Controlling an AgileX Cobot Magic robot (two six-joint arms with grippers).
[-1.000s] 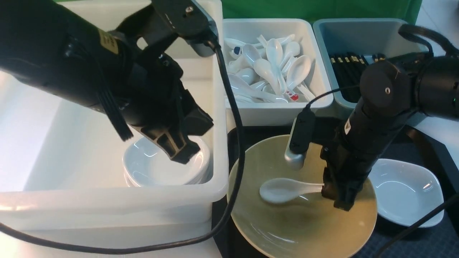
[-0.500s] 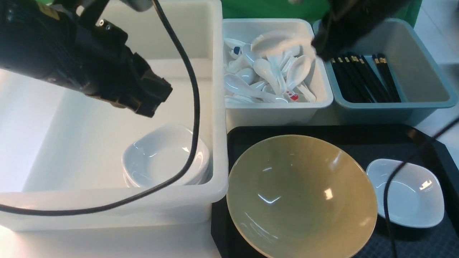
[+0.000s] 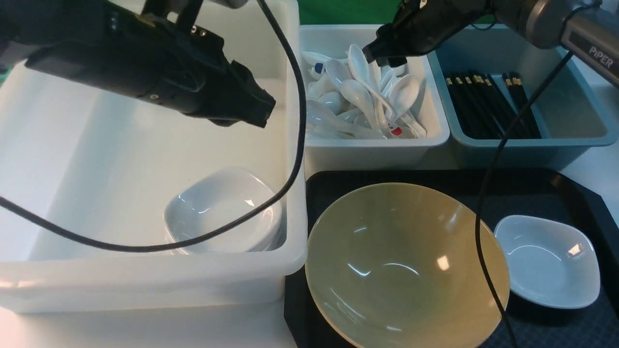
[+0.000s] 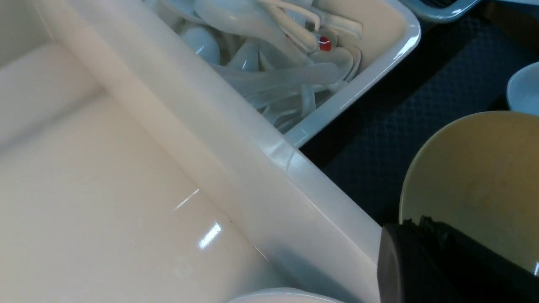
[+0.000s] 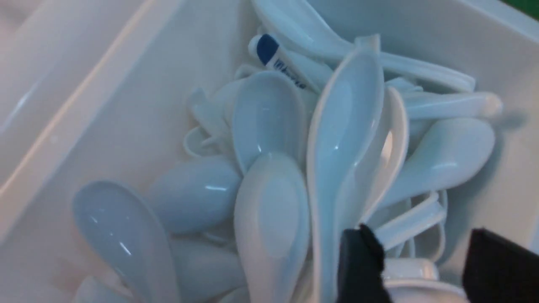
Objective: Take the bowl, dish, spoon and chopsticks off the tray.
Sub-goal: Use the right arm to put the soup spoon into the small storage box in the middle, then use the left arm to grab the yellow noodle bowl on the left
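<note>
The yellow bowl (image 3: 406,266) stands empty on the black tray (image 3: 483,181), and the white dish (image 3: 546,261) sits to its right on the tray. My right gripper (image 3: 379,55) hangs over the spoon tub with its jaws apart. The plain white spoon (image 3: 360,63) leans on the pile just below it. In the right wrist view a white spoon handle end (image 5: 410,273) shows between the jaws of the right gripper (image 5: 425,269), lying in the pile below. My left gripper (image 3: 256,108) is shut and empty above the big white tub. Black chopsticks (image 3: 488,104) lie in the grey-blue tub; none shows on the tray.
The big white tub (image 3: 295,145) on the left holds a stack of white dishes (image 3: 222,212). The white spoon tub (image 3: 377,145) and the grey-blue tub (image 3: 532,145) stand behind the tray. Cables from both arms hang over the tub and the bowl.
My right gripper lifted the spoon out of the bowl, carried it back to the spoon tub and opened. My left arm moved away from the dish stack.
</note>
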